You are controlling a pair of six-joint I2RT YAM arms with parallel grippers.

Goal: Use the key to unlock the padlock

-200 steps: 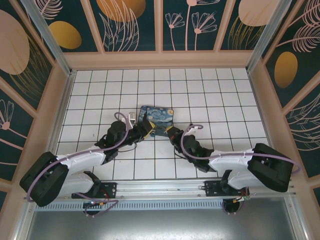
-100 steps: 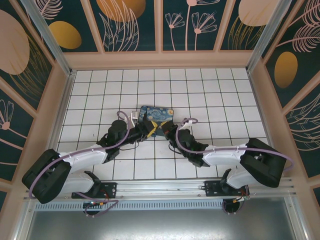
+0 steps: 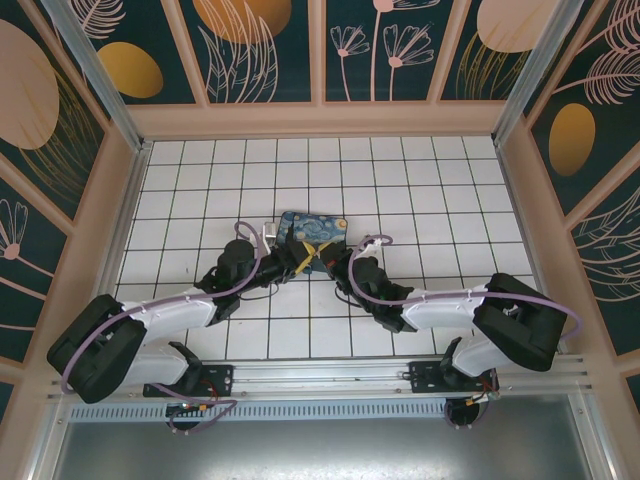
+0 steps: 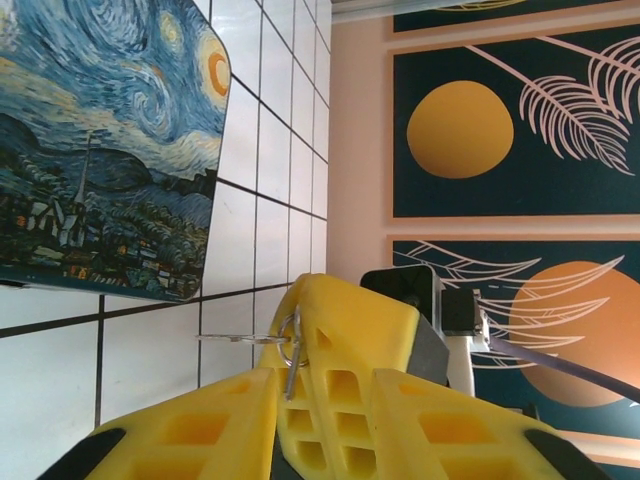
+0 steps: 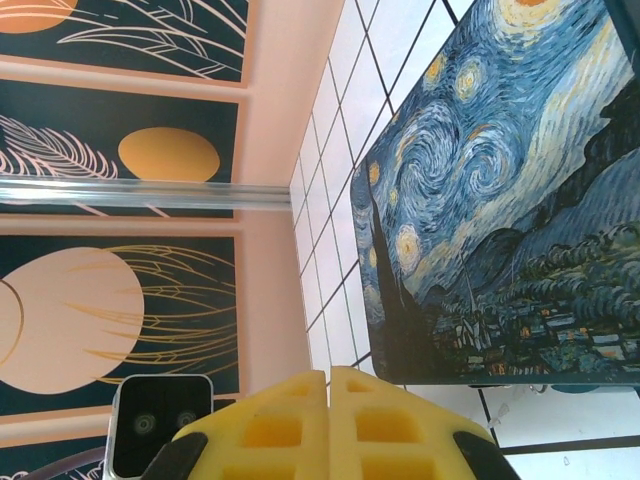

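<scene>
Both arms are reaching in toward the middle of the white tiled counter [image 3: 420,180], and their claws are meeting tip to tip just at the near edge of the box with the swirling night-sky print [image 3: 312,232], which is lying flat on the tiles.

The right claw [image 3: 323,257] is clenched. From its own wrist camera, the two yellow fingers [image 5: 290,430] are pressing flat against each other with no gap showing, and they are pointing past the box's near corner.

The left claw [image 3: 299,258] is coming at it from the opposite side. Its yellow fingers [image 4: 190,430] are standing apart, with the tip of the right claw sitting between them. I cannot tell whether they are squeezing something or just bracketing it.

The key [image 4: 288,372], a thin grey sliver of metal, is hanging from a small wire ring [image 4: 291,335]. It is lying in the seam between the left claw's left-hand finger and the side of the right claw, above the tiles and near the box's edge. A thin metal piece is sticking out sideways from the ring, away from the right claw; I cannot tell what it is.
</scene>
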